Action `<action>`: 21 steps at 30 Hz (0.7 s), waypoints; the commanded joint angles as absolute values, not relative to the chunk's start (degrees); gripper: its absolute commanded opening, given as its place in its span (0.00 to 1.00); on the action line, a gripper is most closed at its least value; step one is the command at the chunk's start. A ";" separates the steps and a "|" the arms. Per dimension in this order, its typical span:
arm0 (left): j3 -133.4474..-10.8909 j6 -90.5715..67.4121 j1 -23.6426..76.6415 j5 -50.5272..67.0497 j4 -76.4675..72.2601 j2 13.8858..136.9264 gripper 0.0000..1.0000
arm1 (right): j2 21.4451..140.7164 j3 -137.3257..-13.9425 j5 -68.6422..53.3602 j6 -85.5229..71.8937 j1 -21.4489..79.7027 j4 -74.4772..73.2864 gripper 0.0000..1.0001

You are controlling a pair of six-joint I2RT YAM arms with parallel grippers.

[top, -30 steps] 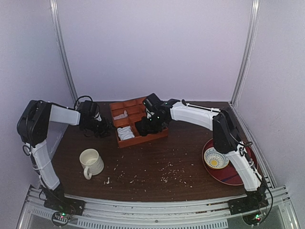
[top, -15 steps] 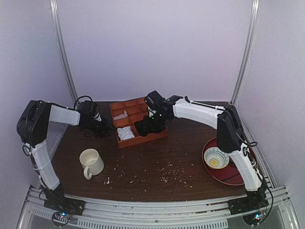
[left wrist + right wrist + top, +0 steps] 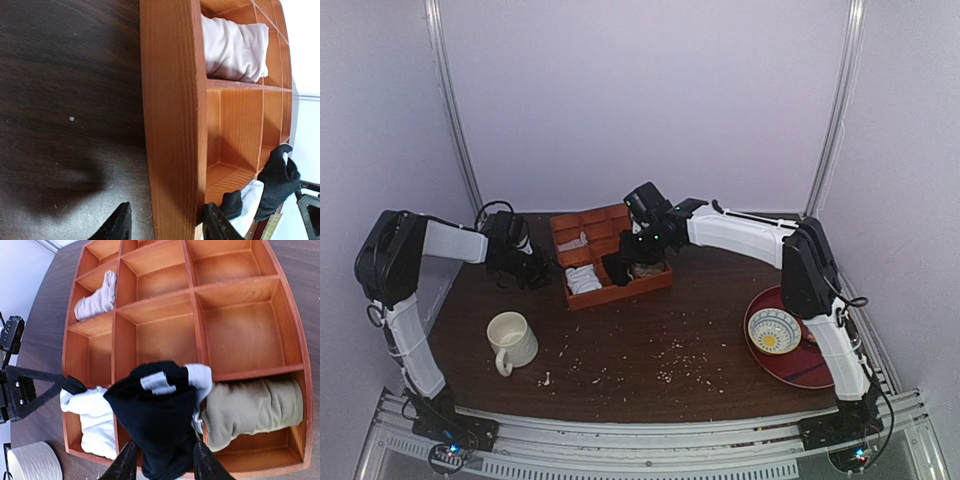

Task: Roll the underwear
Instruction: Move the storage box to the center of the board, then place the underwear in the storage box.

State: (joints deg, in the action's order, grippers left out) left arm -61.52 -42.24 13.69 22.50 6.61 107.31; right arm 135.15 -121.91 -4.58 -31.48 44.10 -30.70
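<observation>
From the top camera, the wooden tray (image 3: 610, 262) is seen at the back of the brown table (image 3: 650, 350). The right gripper (image 3: 642, 262) is held over the tray's right end, with a dark bundle under it. The left gripper (image 3: 532, 268) is seen just left of the tray, low by the table. A cream mug (image 3: 511, 341) is placed nearer the arm bases, and a bowl (image 3: 773, 330) is set on a red plate (image 3: 815, 372) far to the right.

From the left wrist camera, the left gripper (image 3: 165, 227) is seen with its 2 fingers apart, 1 on each side of the tray's wall. Nothing is held. A pale cloth (image 3: 232, 47) is tucked in 1 box ahead.

From the right wrist camera, the black underwear (image 3: 152, 415) is seen below the 2 open fingers of the right gripper (image 3: 162, 460), in the tray's near row. A white cloth (image 3: 92, 422) is seen to its left, and a tan roll (image 3: 252, 407) to its right.
</observation>
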 commanded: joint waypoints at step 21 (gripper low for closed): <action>-61.73 -42.02 13.00 20.10 9.95 107.82 0.62 | 146.26 -127.87 -4.36 -29.57 46.65 -29.48 0.12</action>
